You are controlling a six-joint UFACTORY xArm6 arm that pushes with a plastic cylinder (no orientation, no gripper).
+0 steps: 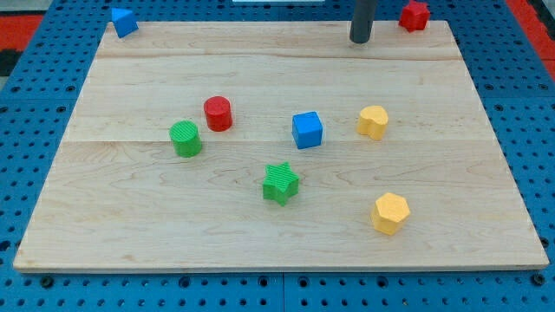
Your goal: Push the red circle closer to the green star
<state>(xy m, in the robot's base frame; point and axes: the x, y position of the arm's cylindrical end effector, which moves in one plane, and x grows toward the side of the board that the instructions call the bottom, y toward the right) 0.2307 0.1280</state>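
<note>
Camera view: my tip (360, 40), a bare rod with no jaws, touches nothing near the tabletop's top edge. The red circle (218, 113) sits left of centre, just beside the green circle (186, 139); the green star (280, 183) lies toward the bottom edge, with open board between it and the red circle.

1 camera watches me, set above the near edge of the wooden surface (277, 69) and tilted down toward its far side. It stands close enough that the surface nearly fills the view, its far edge at the view's top, with blue pegboard (26, 130) showing around it
</note>
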